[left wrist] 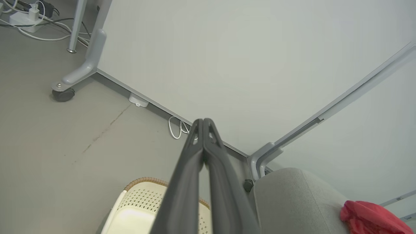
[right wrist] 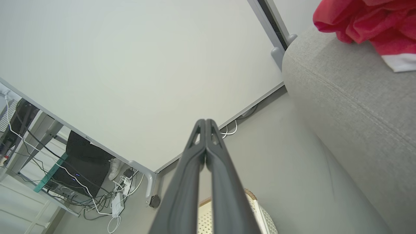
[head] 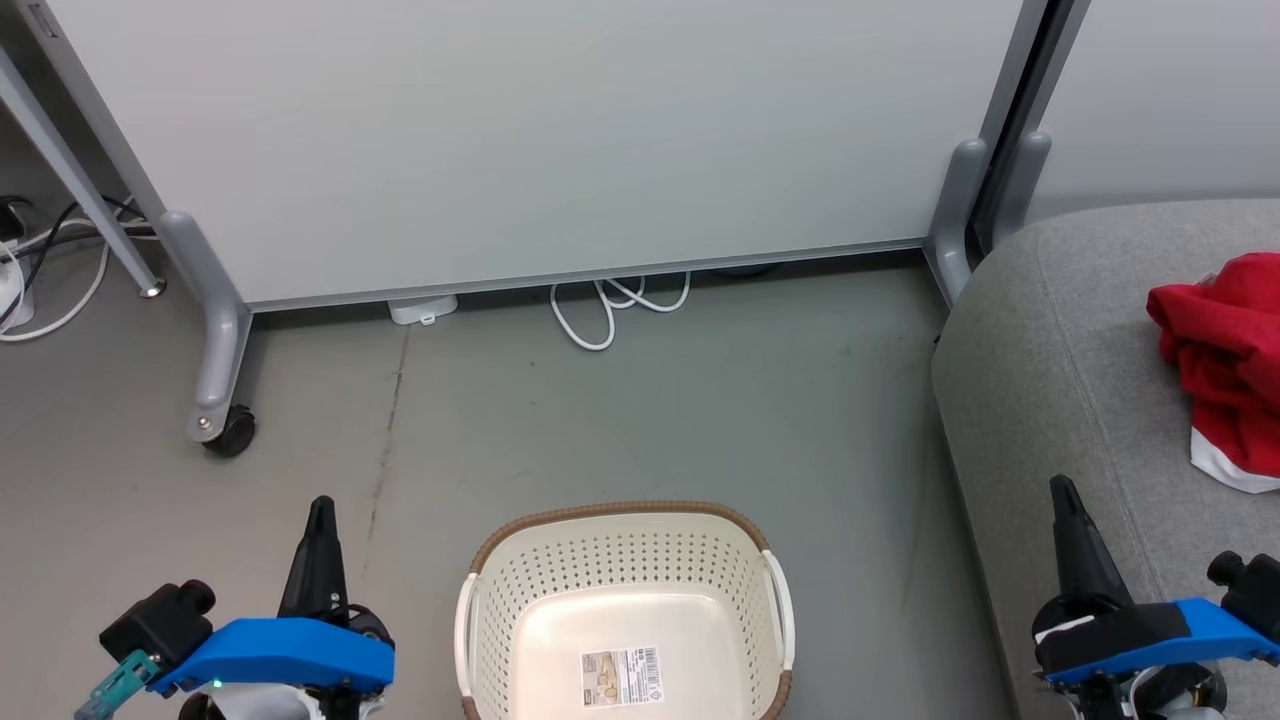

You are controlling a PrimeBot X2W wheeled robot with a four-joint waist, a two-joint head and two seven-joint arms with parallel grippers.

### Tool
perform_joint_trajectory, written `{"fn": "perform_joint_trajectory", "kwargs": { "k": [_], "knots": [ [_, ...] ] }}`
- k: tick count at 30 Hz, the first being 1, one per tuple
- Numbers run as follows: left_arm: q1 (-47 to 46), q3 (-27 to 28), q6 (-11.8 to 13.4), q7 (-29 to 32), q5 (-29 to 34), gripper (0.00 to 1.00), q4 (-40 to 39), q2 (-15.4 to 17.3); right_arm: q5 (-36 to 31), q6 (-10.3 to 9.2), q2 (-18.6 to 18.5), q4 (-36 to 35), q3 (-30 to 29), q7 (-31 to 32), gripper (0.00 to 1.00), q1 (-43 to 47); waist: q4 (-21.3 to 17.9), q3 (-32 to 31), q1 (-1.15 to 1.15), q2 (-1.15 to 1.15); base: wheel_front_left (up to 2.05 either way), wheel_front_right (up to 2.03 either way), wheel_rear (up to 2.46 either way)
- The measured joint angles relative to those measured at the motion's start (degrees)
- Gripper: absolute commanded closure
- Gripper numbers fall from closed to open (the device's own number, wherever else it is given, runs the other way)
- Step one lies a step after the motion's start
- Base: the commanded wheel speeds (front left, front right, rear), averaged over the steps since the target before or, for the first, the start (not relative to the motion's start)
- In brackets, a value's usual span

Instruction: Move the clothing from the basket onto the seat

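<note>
The cream basket [head: 770, 600] with a brown rim stands on the floor at the bottom centre, holding only a barcode label [head: 622, 676]. Red clothing [head: 1225, 350] with a white band lies bunched on the grey seat [head: 1050, 360] at the right; it also shows in the left wrist view [left wrist: 370, 219] and the right wrist view [right wrist: 367, 22]. My left gripper [head: 321, 505] is shut and empty, left of the basket. Beside the seat's front edge my right gripper [head: 1060, 487] is shut and empty too. Each wrist view shows its fingertips pressed together [left wrist: 203, 122] [right wrist: 205, 122].
A white partition panel [head: 540, 130] on grey wheeled feet [head: 222, 425] closes off the back. White cables [head: 610, 305] loop under it, and more cables [head: 40, 270] lie at the far left. Grey floor [head: 650, 420] lies open between the panel and the basket.
</note>
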Motion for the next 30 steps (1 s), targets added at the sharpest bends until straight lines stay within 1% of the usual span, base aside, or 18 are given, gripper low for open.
{"fn": "perform_joint_trajectory", "kwargs": {
  "k": [15,30],
  "knots": [
    [-0.42,1.52,-0.15,2.96,-12.05,1.0,-0.81,-0.01,11.84,-0.01,0.26,-0.23,-0.58,3.12,1.0,-0.18,-0.42,-0.39,0.0,0.0,0.0,0.0,0.0],
    [-0.9,2.89,-0.34,5.45,-21.65,1.0,-1.49,-0.01,21.34,-0.01,0.45,-0.4,-1.19,5.57,1.0,-0.35,-0.82,-0.75,0.0,0.0,0.0,0.0,0.0]
  ]
}}
